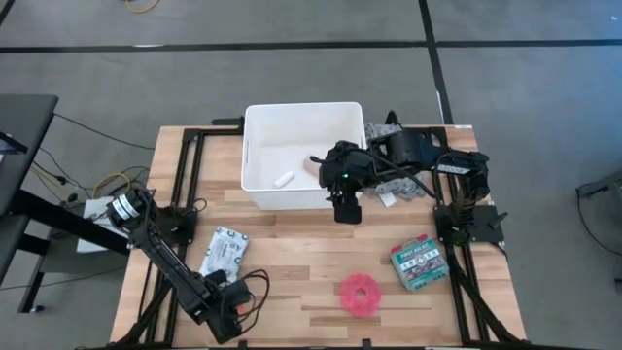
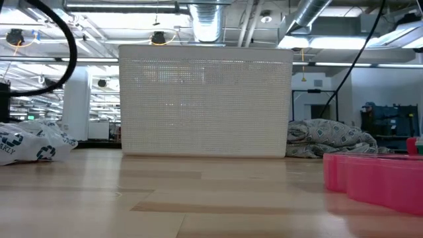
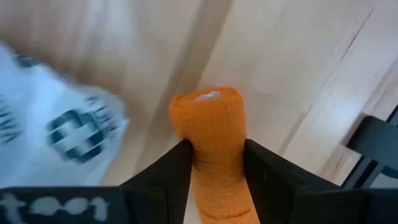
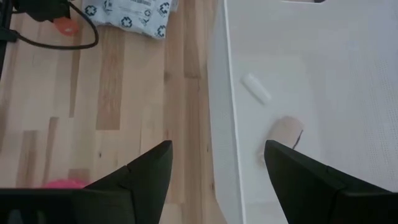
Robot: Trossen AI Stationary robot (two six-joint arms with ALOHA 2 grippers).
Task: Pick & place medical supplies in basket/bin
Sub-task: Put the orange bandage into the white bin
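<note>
Little can be read. The green-white box (image 1: 419,264), near the worktop's right edge, carries a white headline on its green band — "FIRST AID KIT". The white soft packet (image 1: 224,253), toward the left edge, bears dark print and recycling-type symbols (image 4: 129,14), the words illegible. In the low view its crumpled side (image 2: 30,145) shows letters ending "ARLY" — the rest is cut off.

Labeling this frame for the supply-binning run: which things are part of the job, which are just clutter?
Job:
- white bin, holding small white piece and beige roll
- orange cylinder in left claw
- white packet
- green-white box
- pink tape roll

Clutter:
- grey patterned cloth
- cables
</note>
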